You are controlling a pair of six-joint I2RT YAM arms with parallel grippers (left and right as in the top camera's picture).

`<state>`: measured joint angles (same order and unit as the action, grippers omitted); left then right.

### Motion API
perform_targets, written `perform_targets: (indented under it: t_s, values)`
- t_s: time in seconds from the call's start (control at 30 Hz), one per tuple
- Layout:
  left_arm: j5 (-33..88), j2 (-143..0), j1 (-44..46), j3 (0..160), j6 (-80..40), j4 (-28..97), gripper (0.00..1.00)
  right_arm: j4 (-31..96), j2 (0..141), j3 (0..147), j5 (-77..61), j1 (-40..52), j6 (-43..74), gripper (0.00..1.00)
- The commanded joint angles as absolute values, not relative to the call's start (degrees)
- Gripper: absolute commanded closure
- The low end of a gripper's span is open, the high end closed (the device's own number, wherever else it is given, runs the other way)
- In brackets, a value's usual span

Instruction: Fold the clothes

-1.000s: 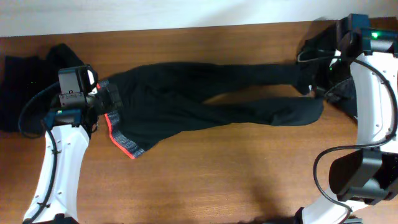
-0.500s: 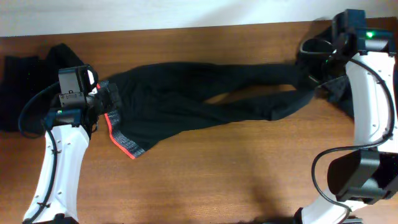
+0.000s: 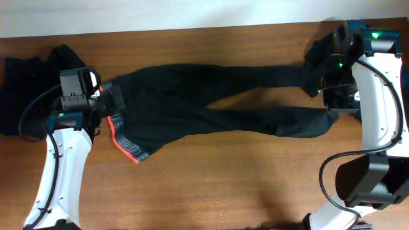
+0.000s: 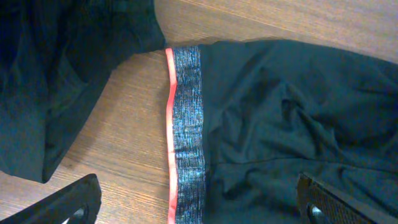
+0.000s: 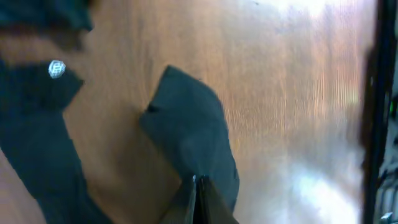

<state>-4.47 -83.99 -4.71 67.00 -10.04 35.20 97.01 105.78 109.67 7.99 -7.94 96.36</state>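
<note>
Long black trousers (image 3: 211, 105) lie stretched across the wooden table (image 3: 243, 179), legs pointing right. Their red-and-grey waistband (image 3: 121, 137) is at the left end. My left gripper (image 3: 114, 105) hovers over that waistband (image 4: 186, 124), open, with one finger on the wood side and one over the black cloth, holding nothing (image 4: 199, 208). My right gripper (image 3: 333, 108) is at the end of the nearer leg. In the right wrist view its fingertips (image 5: 199, 199) are shut on the dark hem (image 5: 193, 130), which is drawn up towards them.
A heap of dark clothes (image 3: 25, 83) lies at the far left. More dark fabric (image 3: 319, 48) is bunched at the back right under my right arm, and the trousers' other leg, with a metal snap (image 5: 56, 68) at its end, lies beside the held leg. Bare wood fills the front.
My right gripper turned and moved a little to the front with the end of the nearer trouser leg. The left arm has not moved.
</note>
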Motion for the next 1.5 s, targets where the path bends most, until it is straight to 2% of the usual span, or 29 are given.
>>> perform_targets:
  t_s: [0.0,0.2,0.27,0.4,0.47,0.5,0.7,0.83,1.2,1.47]
  values:
    - [-4.05,-82.91,-4.6,67.59,-9.1,35.24,0.01,97.34,105.27,109.54,10.22,-7.92,109.62,0.96]
    - [-4.05,-82.91,-4.6,67.59,-9.1,35.24,0.01,96.9,105.93,105.47,10.46,-7.92,112.75,0.96]
    - [-4.05,-82.91,-4.6,67.59,-9.1,35.24,0.01,96.75,106.15,105.21,11.05,-7.88,109.54,0.89]
    - [-4.05,-82.91,-4.6,67.59,-9.1,35.22,0.01,91.29,106.1,105.6,14.5,-7.88,86.83,0.52]
    - [-4.05,-82.91,-4.6,67.59,-9.1,35.22,0.01,87.5,106.1,105.91,15.62,-7.88,72.75,0.05]
    - [-4.05,-82.91,-4.6,67.59,-9.1,35.22,0.01,86.13,106.1,106.26,15.68,-7.9,66.85,0.01]
    - [-4.05,-82.91,-4.6,67.53,-9.1,35.24,0.01,81.38,106.1,109.56,11.99,-7.88,34.22,0.01]
    - [-4.03,-83.44,-4.6,67.53,-9.1,35.14,0.01,83.0,106.13,109.62,6.22,-7.79,20.97,0.01]
    - [-3.81,-84.97,-4.6,67.55,-9.1,34.57,0.01,88.95,106.13,105.38,9.04,-1.67,9.39,0.01]
    - [-3.84,-84.97,-4.6,67.55,-9.1,34.59,0.01,85.84,106.15,98.72,14.52,2.61,9.39,0.04]
